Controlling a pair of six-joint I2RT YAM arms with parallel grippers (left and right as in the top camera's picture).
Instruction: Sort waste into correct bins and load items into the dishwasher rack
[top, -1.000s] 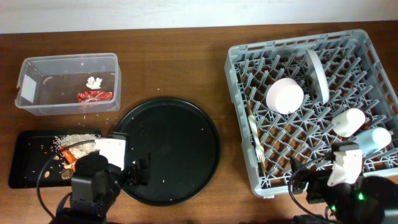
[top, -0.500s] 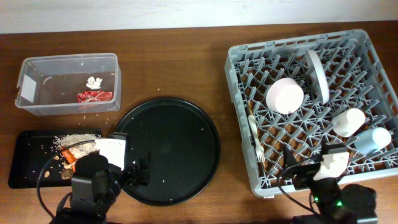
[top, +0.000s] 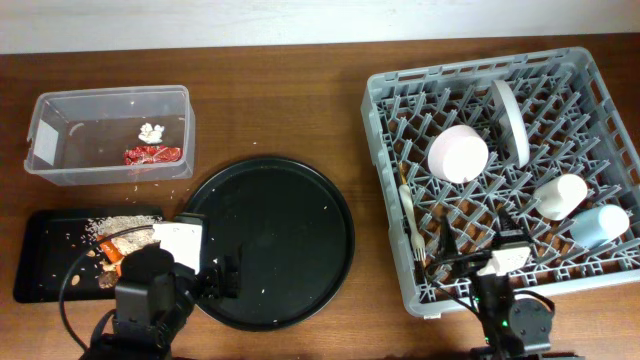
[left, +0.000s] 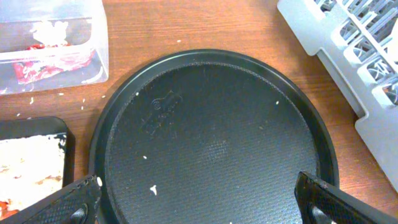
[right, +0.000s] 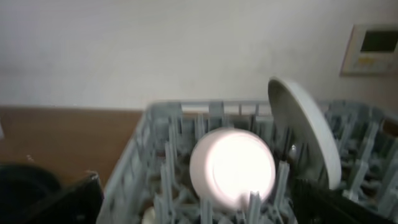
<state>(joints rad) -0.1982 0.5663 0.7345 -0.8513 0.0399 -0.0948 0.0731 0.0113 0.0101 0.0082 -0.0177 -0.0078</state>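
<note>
Wooden tabletop (top: 300, 110), dishwasher rack (top: 385, 90) loaded.
Left gripper (left: 199, 196), right gripper (right: 199, 196): spread, empty; pale plate (top: 510, 120) probably rigid, slick; take by rim.

Plain indoor room — wooden table (top: 300, 110), white wall (right: 155, 50), wall panel (right: 373, 46)

Overhead top-down; wrists low; shared rack (top: 470, 68)
</note>
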